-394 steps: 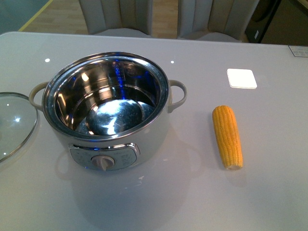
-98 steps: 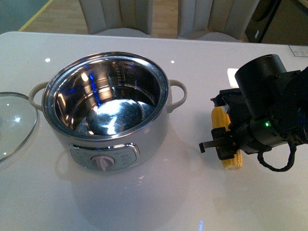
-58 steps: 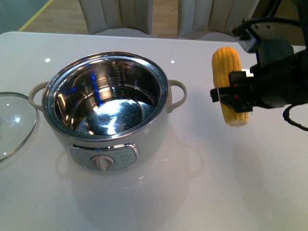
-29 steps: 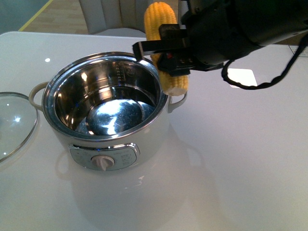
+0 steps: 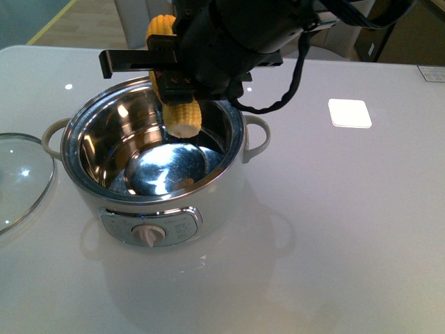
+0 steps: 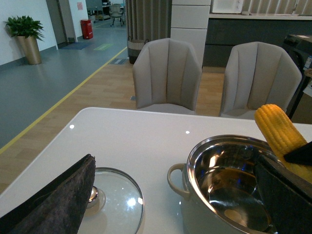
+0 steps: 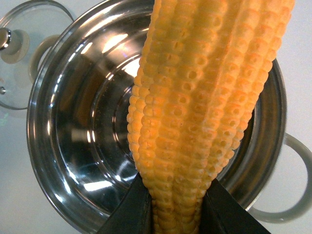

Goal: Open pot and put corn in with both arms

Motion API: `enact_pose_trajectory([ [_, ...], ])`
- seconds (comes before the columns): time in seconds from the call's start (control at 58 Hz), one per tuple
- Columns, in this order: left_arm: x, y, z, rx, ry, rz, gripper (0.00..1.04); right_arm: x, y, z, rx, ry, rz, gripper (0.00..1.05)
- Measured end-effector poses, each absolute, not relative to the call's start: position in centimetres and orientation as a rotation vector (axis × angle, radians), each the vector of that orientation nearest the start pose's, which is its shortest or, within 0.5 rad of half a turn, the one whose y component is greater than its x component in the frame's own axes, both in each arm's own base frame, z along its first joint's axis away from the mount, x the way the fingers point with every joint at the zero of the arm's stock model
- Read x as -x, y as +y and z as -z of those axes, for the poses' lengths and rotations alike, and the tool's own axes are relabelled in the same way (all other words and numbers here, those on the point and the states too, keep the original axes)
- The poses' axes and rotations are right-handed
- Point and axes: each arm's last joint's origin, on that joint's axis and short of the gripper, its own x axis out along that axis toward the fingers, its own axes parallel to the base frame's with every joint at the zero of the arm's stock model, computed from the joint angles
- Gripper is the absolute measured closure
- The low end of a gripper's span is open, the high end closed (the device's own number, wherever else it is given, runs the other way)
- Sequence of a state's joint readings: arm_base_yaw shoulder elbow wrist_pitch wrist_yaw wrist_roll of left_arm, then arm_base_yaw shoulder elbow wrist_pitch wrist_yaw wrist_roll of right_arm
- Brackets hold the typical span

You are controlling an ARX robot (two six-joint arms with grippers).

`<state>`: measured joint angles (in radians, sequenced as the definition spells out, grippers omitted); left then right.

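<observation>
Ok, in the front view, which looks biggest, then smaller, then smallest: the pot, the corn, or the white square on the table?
1. The pot looks far the biggest.
2. The corn, though the right claw hides part of it.
3. The white square, not much smaller than the corn that shows, and it lies farther back.

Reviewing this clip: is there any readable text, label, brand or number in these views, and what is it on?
No text can be read in any view.
Pot: its front control panel carries small markings around the dial, too blurred to read.
Label at the table's far right edge: print too small to read.
White square pad: blank.
Corn, held in the right gripper, and the glass lid: no markings.
</observation>
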<state>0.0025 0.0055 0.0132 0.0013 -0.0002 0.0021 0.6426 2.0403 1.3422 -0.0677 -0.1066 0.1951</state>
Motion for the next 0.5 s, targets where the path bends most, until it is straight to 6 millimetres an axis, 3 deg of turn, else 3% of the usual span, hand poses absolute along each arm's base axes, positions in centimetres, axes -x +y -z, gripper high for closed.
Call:
enact_pose_trajectory([
  [0.224,-9.7,0.0,-16.8,-0.002,-0.009,-0.003,0.07,-34.7,28.1,-15.0,0.006,0.861,-0.641,0.90],
  [0.5,-9.7,0.0,-16.8,-0.002,-0.009,-0.003,0.07,-34.5,28.5,-14.5,0.003,0.878,-0.644,0.90],
])
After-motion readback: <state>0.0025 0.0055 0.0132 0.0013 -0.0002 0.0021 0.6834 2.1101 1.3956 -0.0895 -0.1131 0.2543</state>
